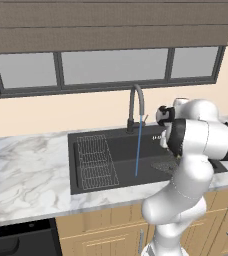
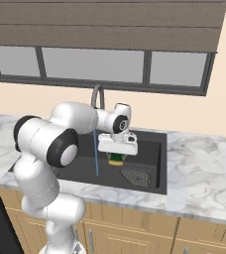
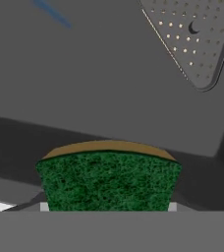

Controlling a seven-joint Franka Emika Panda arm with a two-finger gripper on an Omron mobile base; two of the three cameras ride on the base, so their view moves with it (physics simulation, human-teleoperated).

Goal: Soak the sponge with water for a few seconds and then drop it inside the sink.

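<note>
My gripper (image 2: 117,156) is shut on the sponge (image 2: 117,160), a small block with a dark green top over yellow, and holds it above the black sink (image 2: 152,149). In the hand view the sponge (image 3: 109,179) sits low and centred, with the sink floor (image 3: 99,83) behind it. The water (image 2: 95,154) falls as a thin blue stream from the curved faucet (image 1: 136,102). In the right base view the sponge hangs just right of the stream, apart from it. In the left base view the water (image 1: 137,145) drops into the sink (image 1: 121,145), left of my hand.
A wire grid rack (image 1: 96,161) lies in the left half of the basin. The perforated drain plate (image 3: 197,39) is in the floor (image 2: 135,177) below and beside the sponge. Marble counter (image 1: 26,170) surrounds the sink, with a window above the back wall.
</note>
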